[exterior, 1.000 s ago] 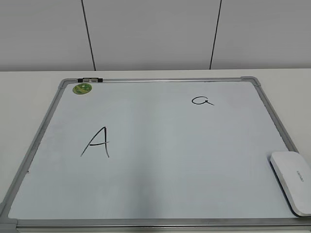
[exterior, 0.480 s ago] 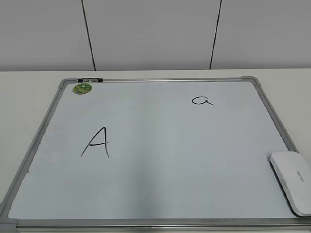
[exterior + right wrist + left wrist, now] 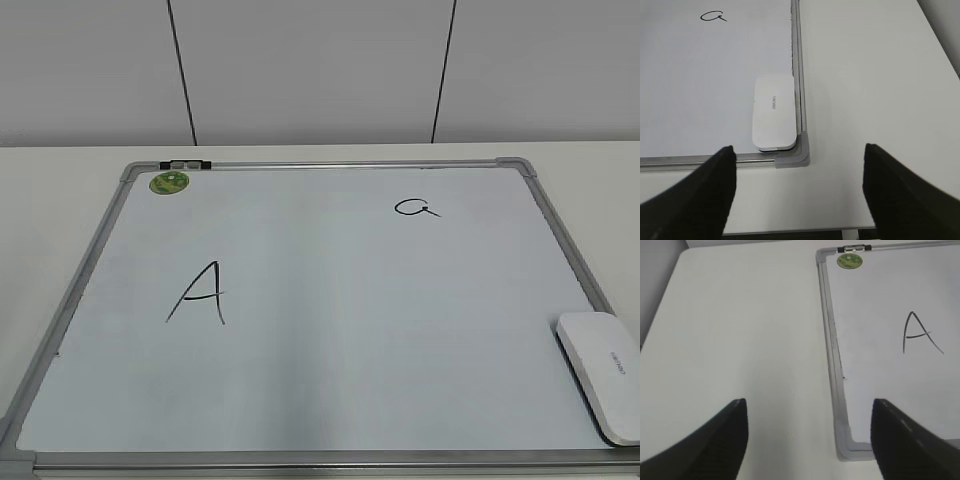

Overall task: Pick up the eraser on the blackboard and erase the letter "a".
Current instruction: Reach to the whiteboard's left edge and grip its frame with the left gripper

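1 blackboard [image 3: 330,400] flat on white table [image 3: 60,190]

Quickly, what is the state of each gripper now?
Left gripper: open, holding nothing, above the table beside the blackboard.
Right gripper: open, holding nothing, apart from the eraser.

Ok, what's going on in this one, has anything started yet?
Nothing is being handled yet. The eraser lies untouched in the near right corner of the blackboard, and both the letter "a" and the capital A are intact. The left gripper and right gripper are open, above the board's near corners.
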